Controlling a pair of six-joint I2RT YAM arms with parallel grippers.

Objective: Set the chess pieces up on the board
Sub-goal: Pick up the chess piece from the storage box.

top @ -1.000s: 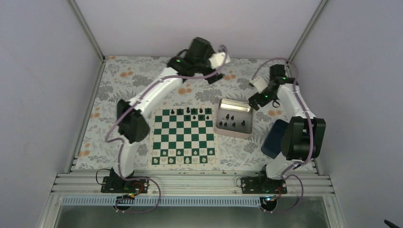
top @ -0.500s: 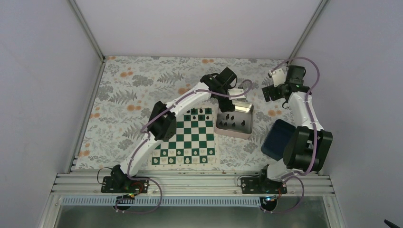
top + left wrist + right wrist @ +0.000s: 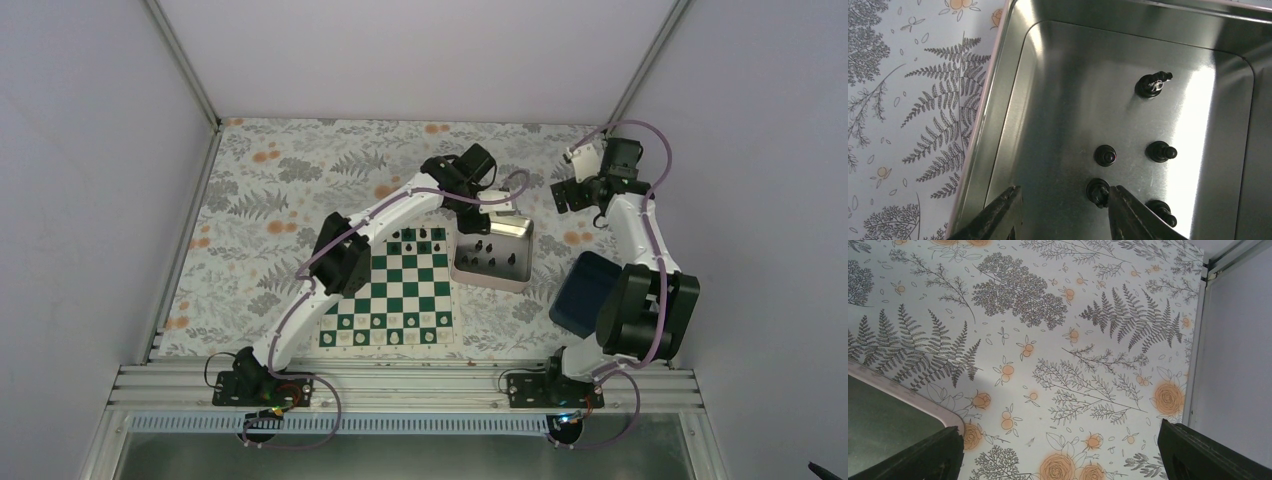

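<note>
Left wrist: left pincer [image 3: 1064,192] narrower above chess piece [image 3: 1097,191]

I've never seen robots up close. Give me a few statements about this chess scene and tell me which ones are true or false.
1. The left gripper reaches into the metal tray. True.
2. The right gripper holds a chess piece. False: it is open and empty, over the flowered tablecloth.
3. Black chess pieces are in the tray. True.
4. The blue box sits on the chessboard. False: it is off the board, on the far side of the tray from it.
</note>
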